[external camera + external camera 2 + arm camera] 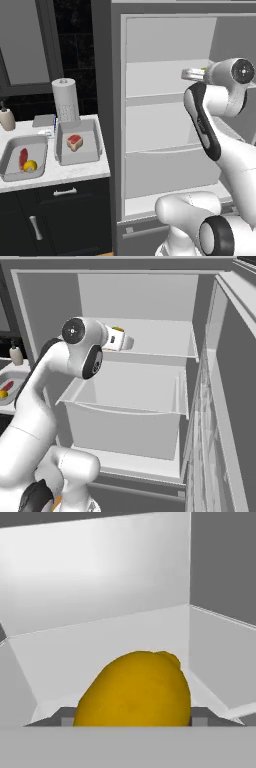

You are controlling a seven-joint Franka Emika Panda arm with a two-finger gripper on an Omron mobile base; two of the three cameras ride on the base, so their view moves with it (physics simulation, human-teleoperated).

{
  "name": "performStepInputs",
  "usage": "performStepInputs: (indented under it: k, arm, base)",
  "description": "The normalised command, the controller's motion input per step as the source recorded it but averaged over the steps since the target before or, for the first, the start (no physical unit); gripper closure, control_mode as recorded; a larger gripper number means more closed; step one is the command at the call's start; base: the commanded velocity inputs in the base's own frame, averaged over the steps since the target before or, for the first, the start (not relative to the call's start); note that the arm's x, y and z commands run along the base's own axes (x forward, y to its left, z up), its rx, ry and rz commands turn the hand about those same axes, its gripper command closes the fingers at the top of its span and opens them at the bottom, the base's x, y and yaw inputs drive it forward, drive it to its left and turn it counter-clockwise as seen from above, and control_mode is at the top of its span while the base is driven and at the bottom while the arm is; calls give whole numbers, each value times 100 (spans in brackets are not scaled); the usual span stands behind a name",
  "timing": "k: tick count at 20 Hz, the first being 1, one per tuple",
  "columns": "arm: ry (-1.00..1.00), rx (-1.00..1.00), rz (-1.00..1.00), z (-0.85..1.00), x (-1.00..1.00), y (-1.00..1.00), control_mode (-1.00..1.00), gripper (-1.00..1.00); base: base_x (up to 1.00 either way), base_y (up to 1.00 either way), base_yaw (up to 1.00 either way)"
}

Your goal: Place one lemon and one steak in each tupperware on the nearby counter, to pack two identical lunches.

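While the arm reaches deep into the open fridge (135, 356), a lemon (135, 689) sits between the gripper (132, 721) tips in the hand view, which press against its two sides, so the claw looks closed on it. From the right base view a sliver of that yellow fruit peeks out beside the wrist, just above the upper fridge shelf (155, 338).

Left of the fridge, on the marble counter (75, 172), stand two grey tupperware tubs side by side. The tub nearer the fridge (62, 145) holds the blocky steak chunk (75, 142) alone. The tub farther from the fridge (40, 147) holds the flat dark-red steak strip (23, 157) with a second lemon (30, 165) touching its lower end.

Behind the tubs, a paper towel roll (66, 100) stands upright against the dark wall, and a soap bottle (7, 118) sits farther left. The nearer tub's right rim lies close to the counter's edge by the fridge wall. The fridge shelves around the hand are bare white, and the door (220, 406) stands swung open to the right.
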Motion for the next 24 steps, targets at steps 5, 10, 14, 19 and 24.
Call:
performStepInputs:
  k: [5,10,14,19,24]
  arm:
    - [-17,0,2,48,-100,10,-100,100]
    - [8,-7,9,-60,-100,16,-100,100]
    - [39,-8,2,-96,-100,12,-100,100]
    - [31,-5,0,-42,-54,8,100,100]
    - [0,0,0,0,0,0,100,100]
  base:
    - [0,0,0]
    - [0,0,0]
    - [0,0,0]
    - [-40,3,0]
    - [-99,38,7]
